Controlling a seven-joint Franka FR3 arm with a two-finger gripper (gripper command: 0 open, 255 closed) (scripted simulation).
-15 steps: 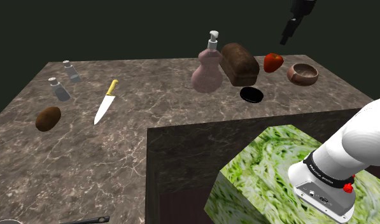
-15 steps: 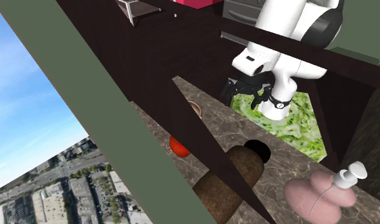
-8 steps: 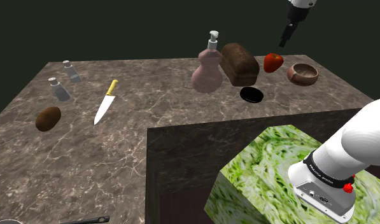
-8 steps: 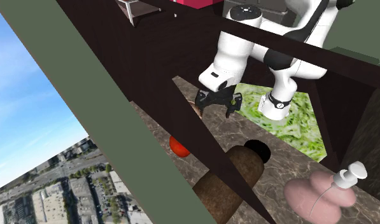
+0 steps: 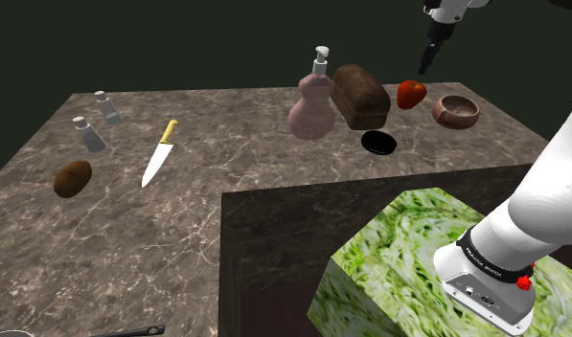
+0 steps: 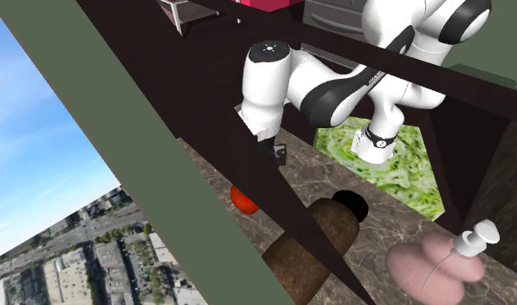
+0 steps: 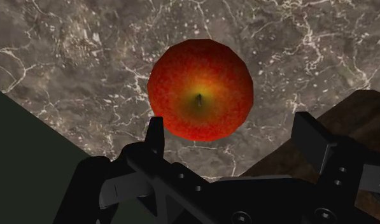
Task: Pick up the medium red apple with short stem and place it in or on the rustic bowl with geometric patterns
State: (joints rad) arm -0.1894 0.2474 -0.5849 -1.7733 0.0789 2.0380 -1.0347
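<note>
Fingers (image 7: 156, 135) spread wide, empty, poised directly above red apple (image 7: 201, 89) on marbled counter (image 7: 86, 57).

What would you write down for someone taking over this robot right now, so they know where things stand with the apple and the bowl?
Gripper: open, hanging above the apple, fingers not touching it.
Apple: stem up on the counter, between the bread loaf and the bowl in the shoulder view.
Bowl: on the counter, no apple in it.
Done: gripper brought roughly over the apple.
Left: lower, close on the apple, lift, carry it to the bowl, let go.
</note>
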